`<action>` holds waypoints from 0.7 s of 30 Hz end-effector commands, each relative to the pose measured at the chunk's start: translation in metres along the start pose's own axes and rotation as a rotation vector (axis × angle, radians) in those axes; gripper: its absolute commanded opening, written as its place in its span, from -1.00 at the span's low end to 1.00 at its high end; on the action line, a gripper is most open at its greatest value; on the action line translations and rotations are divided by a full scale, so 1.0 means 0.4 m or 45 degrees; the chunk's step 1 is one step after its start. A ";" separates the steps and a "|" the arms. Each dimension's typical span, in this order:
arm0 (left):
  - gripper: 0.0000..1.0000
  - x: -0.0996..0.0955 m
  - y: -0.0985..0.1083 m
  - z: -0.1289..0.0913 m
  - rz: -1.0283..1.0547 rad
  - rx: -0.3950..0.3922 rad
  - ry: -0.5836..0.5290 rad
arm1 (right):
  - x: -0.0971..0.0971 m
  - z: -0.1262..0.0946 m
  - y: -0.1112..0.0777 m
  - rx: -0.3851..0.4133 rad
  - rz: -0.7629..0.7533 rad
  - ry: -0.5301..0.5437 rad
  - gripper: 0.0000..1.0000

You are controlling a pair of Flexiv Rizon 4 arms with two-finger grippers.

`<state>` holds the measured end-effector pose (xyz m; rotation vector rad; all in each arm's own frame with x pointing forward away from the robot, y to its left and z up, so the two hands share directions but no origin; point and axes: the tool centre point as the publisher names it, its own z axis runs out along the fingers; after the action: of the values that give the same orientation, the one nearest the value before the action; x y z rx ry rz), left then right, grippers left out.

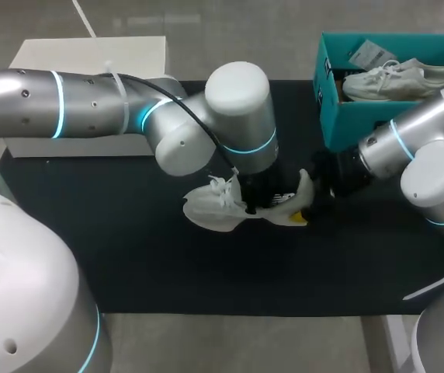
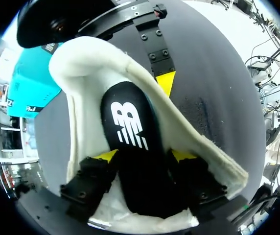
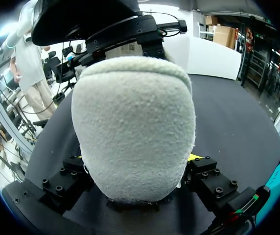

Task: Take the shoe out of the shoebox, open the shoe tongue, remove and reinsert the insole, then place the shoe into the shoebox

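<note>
A white shoe [image 1: 210, 210] lies on the black mat, toe to the left. My left gripper [image 1: 257, 203] hangs over its opening. In the left wrist view the black insole [image 2: 130, 122] with a white logo lies inside the shoe [image 2: 81, 68], and my left gripper [image 2: 145, 155] stands open with one yellow tip on each side of it. My right gripper [image 1: 309, 203] is at the heel. The right wrist view shows the heel [image 3: 135, 122] between the fingers of the right gripper [image 3: 136, 159], touched from both sides. One right fingertip [image 2: 165, 82] presses on the shoe's outer wall.
A teal shoebox [image 1: 362, 120] stands at the back right with a second white shoe [image 1: 400, 78] in it. A flat white box [image 1: 90, 58] lies at the back left, partly under my left arm. The black mat [image 1: 168, 264] covers the table.
</note>
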<state>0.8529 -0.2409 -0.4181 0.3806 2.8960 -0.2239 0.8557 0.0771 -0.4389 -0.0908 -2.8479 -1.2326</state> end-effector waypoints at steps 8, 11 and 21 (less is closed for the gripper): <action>-0.40 0.022 0.014 0.150 -0.029 -0.069 -0.058 | -0.004 0.012 -0.006 0.000 0.002 0.002 -1.00; -0.35 0.022 0.019 0.166 -0.076 -0.081 -0.031 | -0.004 0.012 -0.006 0.000 0.002 0.002 -1.00; -1.00 0.025 0.027 0.142 -0.140 -0.059 0.029 | -0.004 0.012 -0.006 0.000 0.002 0.002 -1.00</action>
<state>0.8389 -0.2338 -0.4181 0.2217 2.9438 -0.1576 0.8579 0.0756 -0.4387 -0.0958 -2.8494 -1.2332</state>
